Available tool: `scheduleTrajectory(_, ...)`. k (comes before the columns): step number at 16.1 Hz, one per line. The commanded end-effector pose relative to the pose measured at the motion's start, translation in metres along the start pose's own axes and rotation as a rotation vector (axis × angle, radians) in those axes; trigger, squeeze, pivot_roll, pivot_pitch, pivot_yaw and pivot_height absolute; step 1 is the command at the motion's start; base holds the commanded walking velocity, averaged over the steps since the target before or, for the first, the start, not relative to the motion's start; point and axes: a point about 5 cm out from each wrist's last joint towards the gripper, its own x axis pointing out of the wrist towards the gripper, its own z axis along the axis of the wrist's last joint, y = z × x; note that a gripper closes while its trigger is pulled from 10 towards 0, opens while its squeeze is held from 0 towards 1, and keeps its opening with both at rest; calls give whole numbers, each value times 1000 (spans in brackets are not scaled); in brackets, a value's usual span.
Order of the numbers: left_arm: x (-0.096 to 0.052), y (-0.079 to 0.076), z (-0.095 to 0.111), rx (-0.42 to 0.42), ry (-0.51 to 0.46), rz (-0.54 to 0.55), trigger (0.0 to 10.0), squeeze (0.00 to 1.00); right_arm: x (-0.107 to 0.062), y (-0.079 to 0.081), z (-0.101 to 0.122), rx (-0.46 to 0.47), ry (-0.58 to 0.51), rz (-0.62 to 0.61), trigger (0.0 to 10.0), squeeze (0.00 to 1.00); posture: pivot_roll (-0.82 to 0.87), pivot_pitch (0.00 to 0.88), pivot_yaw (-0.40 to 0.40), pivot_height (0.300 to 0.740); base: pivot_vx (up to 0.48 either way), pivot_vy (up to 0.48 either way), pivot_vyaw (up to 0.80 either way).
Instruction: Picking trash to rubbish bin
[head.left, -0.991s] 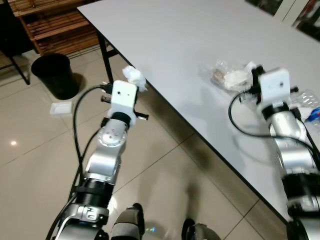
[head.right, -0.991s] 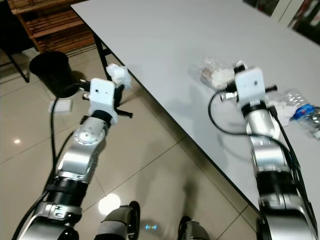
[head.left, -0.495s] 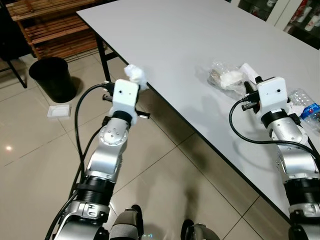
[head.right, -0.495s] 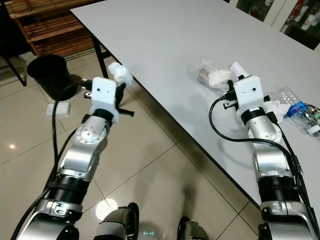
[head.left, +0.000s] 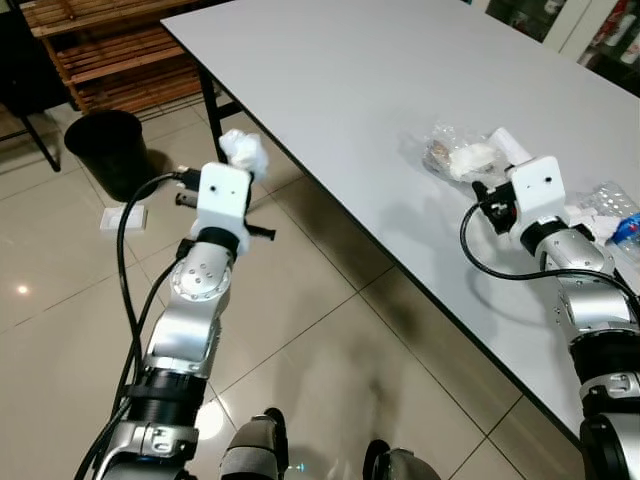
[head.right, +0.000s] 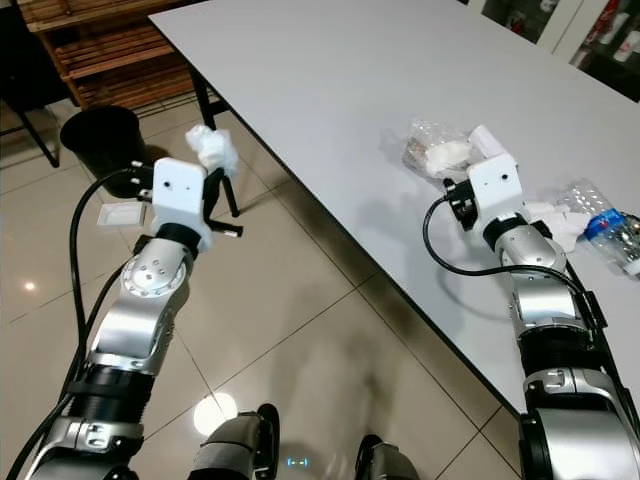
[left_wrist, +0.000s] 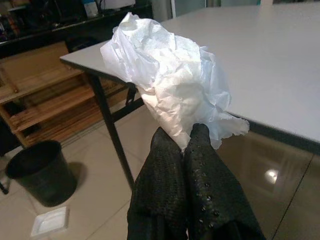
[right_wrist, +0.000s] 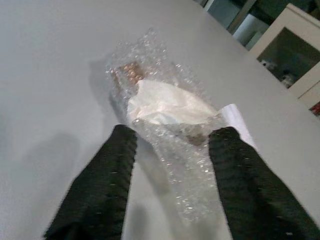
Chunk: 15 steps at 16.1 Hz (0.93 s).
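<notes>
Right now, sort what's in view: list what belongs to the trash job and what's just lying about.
Job:
crumpled tissue, pinched in left hand
bubble-wrap wad, on table ahead of open right hand fingers
plastic bottle
black bin

Lying about:
white tray on floor
wooden shelf

Open floor (head.left: 330, 330) toward black bin (head.left: 108, 150); table leg (head.left: 212, 120) and table edge (head.left: 340, 190) alongside.

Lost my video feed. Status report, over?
Left gripper shut on crumpled tissue, off the table edge. Right gripper open, still short of bubble-wrap bag. Bin ahead-left, nothing between.
</notes>
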Motion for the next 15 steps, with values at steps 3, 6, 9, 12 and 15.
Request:
scheduleTrajectory(3,-8,10,3,35,2,3,0,0,4,-5,-4,-62,28,2,10000,1000,474,244,-30,740,0,0,0)
scheduleTrajectory(6,-12,16,5,54,1,7,0,0,8,-8,-2,-96,29,0,10000,1000,496,249,-25,740,0,0,0)
scheduleTrajectory(9,-14,21,7,64,6,13,0,0,13,-11,4,-156,14,-4,10000,1000,515,251,-24,740,0,0,0)
scheduleTrajectory(12,-16,23,8,74,7,15,0,0,18,-10,11,-221,0,2,10000,1000,526,256,-20,740,0,0,0)
scheduleTrajectory(15,-18,26,9,85,13,15,0,0,20,-12,13,-239,7,-8,10000,1000,536,265,-17,740,0,0,0)
